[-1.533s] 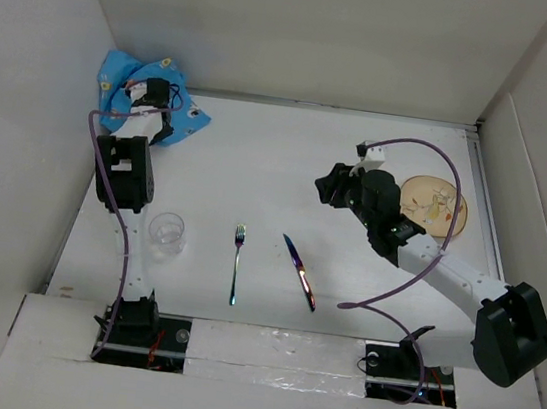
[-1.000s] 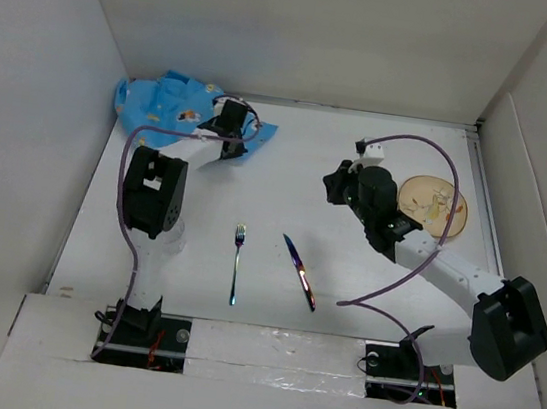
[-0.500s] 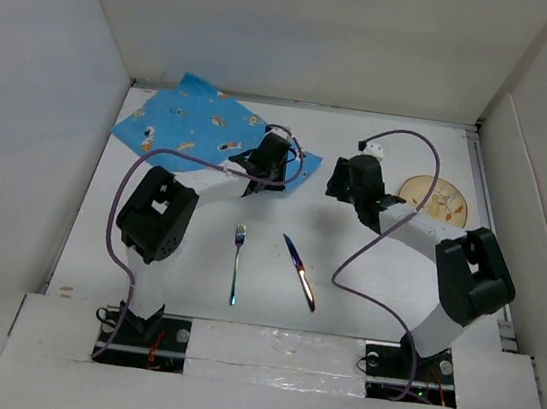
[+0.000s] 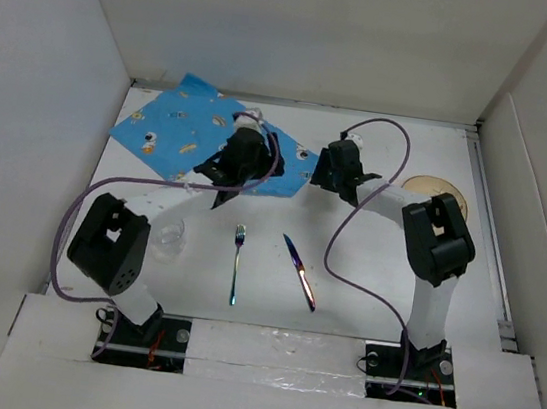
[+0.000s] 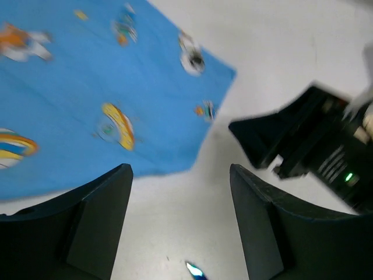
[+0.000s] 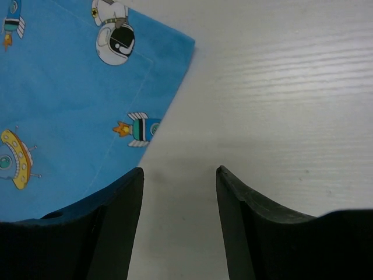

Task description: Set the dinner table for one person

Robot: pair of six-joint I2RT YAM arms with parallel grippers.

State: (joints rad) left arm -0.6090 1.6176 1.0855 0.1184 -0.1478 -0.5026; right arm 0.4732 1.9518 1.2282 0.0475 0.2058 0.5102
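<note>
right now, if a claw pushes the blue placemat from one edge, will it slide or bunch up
Probably bunch: the blue placemat looks like thin cloth lying flat, so an edge push would likely wrinkle it. The dinner table looks smooth, so it may slip a little first. Lifted by one corner, it should drape limply.

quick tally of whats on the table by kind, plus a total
placemat: 1
fork: 1
knife: 1
glass: 1
plate: 1, partly hidden behind the right arm
total on the dinner table: 5
</note>
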